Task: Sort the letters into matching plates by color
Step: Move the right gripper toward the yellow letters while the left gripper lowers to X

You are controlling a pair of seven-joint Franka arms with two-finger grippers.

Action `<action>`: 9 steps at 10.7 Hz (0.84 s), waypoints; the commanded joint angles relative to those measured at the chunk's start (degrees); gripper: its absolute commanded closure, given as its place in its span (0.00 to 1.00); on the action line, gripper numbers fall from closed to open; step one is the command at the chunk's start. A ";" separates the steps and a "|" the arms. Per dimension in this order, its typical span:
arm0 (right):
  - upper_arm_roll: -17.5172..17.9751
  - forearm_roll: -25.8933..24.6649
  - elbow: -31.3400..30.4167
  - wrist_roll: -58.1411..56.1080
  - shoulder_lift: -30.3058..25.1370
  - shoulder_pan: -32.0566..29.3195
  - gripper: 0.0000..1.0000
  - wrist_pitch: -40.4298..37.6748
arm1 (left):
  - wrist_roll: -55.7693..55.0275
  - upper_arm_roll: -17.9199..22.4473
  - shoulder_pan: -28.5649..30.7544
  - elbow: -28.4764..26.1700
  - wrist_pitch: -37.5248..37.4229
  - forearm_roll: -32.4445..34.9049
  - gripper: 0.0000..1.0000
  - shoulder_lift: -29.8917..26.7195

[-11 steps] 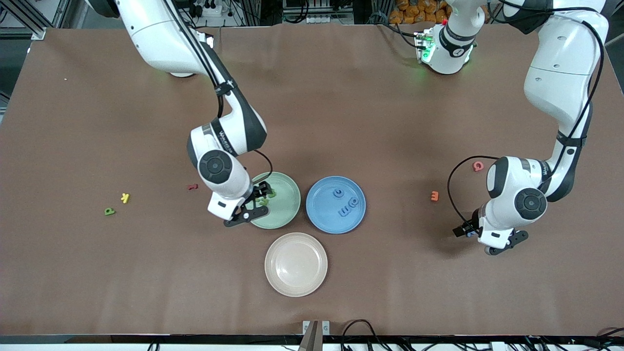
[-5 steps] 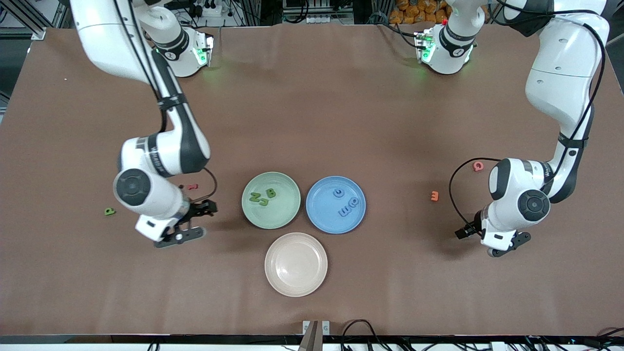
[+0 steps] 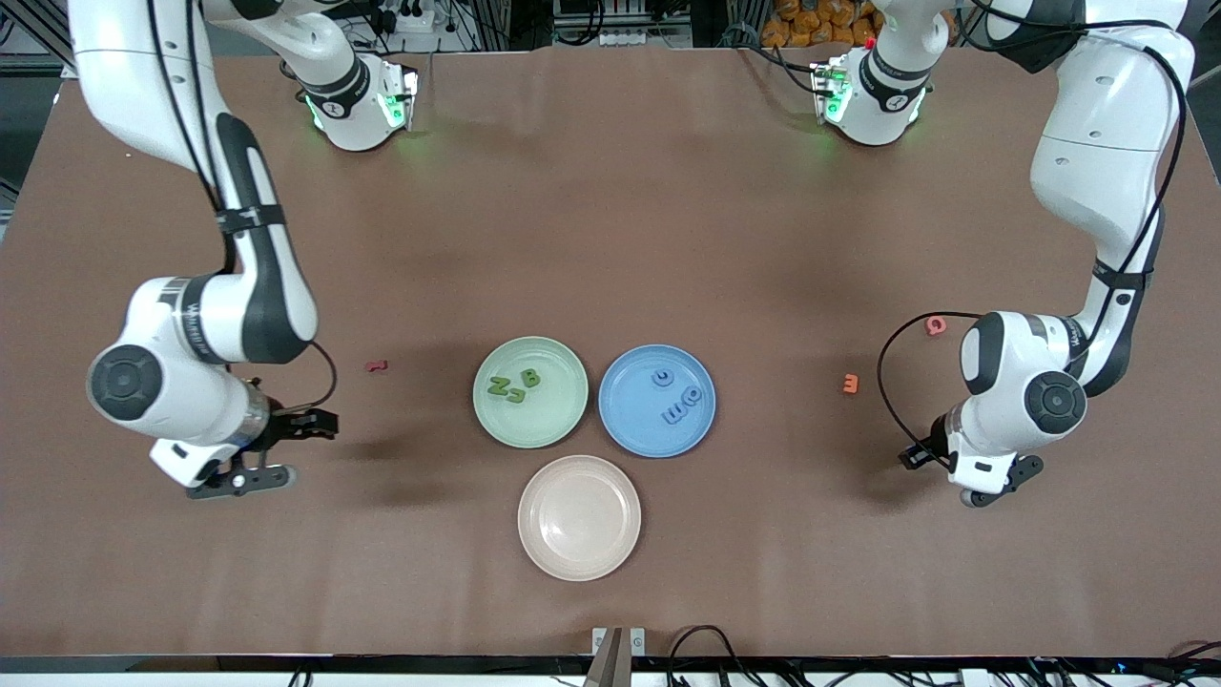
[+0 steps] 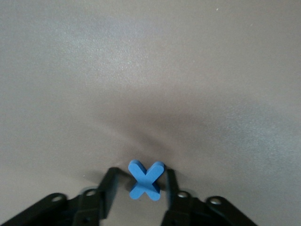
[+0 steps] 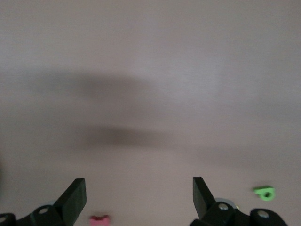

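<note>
front view: two arms at a brown table (image 3: pixel 610 239), three plates near the middle.
left gripper (image 4: pixel 139 190): low over the table at the left arm's end, closing on a blue x letter (image 4: pixel 146 180).
right gripper (image 5: pixel 139 197): over the right arm's end, fingers spread, holding nothing.
green plate (image 3: pixel 563 420): three green letters (image 3: pixel 513 385) in it.
blue plate (image 3: pixel 630 420): beside the green one, three blue letters (image 3: pixel 683 405) in it.
cream plate (image 3: pixel 579 549): nearer the camera.
loose letters: red (image 3: pixel 378 365), orange (image 3: pixel 851 384), pink (image 3: pixel 936 325); a green letter (image 5: pixel 265 192) in the right wrist view.
</note>
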 commanded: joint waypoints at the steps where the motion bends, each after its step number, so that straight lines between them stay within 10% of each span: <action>1: -1.42 -0.48 -0.44 -4.87 -0.97 -4.52 0.00 -0.55 | 1.39 -0.36 0.67 0.61 0.24 -1.23 1.00 0.69; 9: -1.51 0.57 -1.05 -8.94 -0.89 -16.13 0.00 2.26 | -7.28 -4.57 -1.51 1.31 -1.42 -1.32 1.00 -2.21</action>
